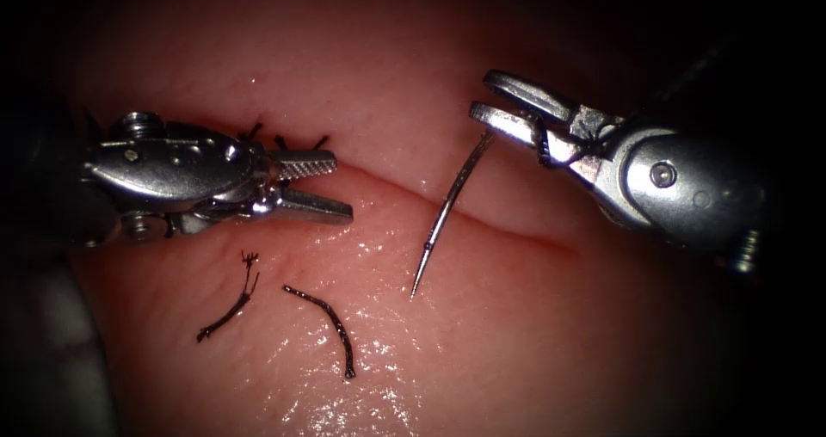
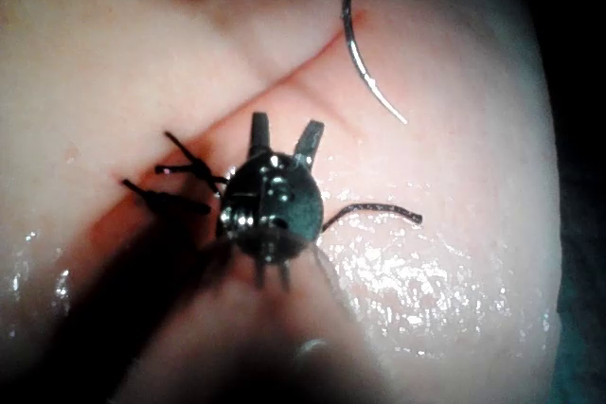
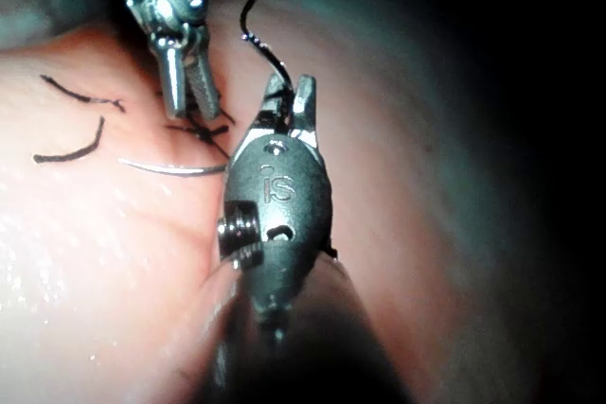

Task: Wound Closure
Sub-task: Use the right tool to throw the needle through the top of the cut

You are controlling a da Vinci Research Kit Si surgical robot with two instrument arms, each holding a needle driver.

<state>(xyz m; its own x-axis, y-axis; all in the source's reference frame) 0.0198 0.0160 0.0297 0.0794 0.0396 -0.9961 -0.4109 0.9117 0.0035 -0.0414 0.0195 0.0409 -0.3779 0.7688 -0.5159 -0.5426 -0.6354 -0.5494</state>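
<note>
My right tool (image 1: 482, 95) is shut on the curved needle (image 1: 447, 209) near its tail end. The needle hangs free above the tissue (image 1: 533, 342) and crosses the cut (image 1: 516, 229), its tip pointing at the near side. It is not in the tissue. Dark thread (image 3: 248, 21) arcs away from my right tool's jaws (image 3: 290, 90). At the cut's left end my left tool (image 1: 342, 189) is open and holds nothing. It sits beside a stitch with short cut ends (image 1: 284, 140). The needle (image 2: 365, 73) curves beyond my left tool's jaws (image 2: 284, 134).
Two loose cut pieces of thread lie on the near tissue: a frayed one (image 1: 231, 306) and a curved one (image 1: 327, 316). The tissue surface is wet and glistening towards the front. The left tool (image 3: 185, 82) shows beside the right one.
</note>
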